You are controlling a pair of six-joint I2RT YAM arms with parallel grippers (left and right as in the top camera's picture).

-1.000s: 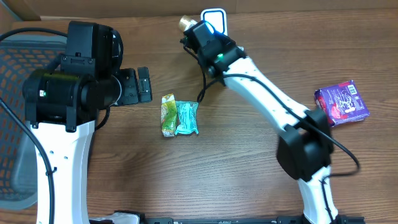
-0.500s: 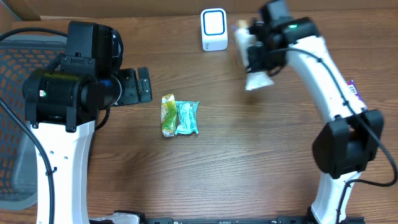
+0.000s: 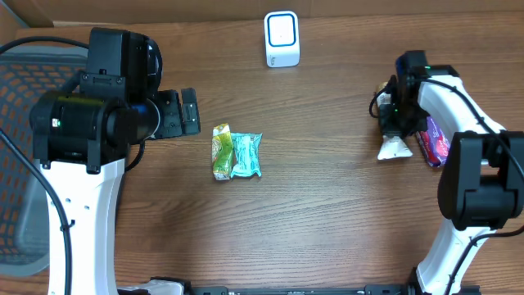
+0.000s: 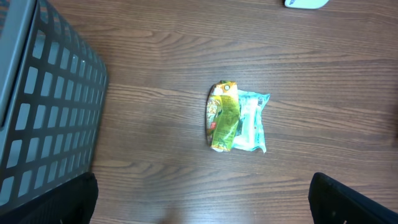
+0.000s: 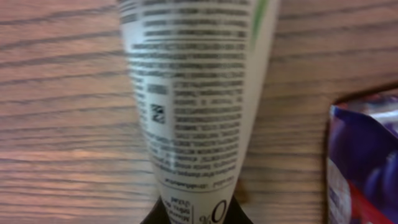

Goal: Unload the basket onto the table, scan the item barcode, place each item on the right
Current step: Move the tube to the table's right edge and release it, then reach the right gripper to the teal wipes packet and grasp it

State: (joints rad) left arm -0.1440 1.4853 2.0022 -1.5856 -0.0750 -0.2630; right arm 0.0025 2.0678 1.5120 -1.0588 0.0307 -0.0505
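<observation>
A white tube (image 5: 196,93) with small black print fills the right wrist view, its narrow end pinched by my right gripper (image 5: 194,214), which is shut on it. From overhead the tube (image 3: 394,148) hangs low over the table's right side, under the right gripper (image 3: 399,115) and just left of a purple package (image 3: 434,141). The white scanner (image 3: 282,38) with its blue-lit face stands at the back centre, well away from the tube. My left gripper (image 3: 180,113) is open and holds nothing, left of the two snack packs.
A yellow-green snack pack (image 3: 221,151) and a teal one (image 3: 246,155) lie side by side at mid-table, also seen below the left wrist (image 4: 224,117). A grey mesh basket (image 3: 24,147) sits at the far left edge. The purple package (image 5: 367,155) lies close beside the tube.
The right arm has swung from the scanner at the back to the table's right side, carrying the tube down beside the purple package. The left arm has not moved.
</observation>
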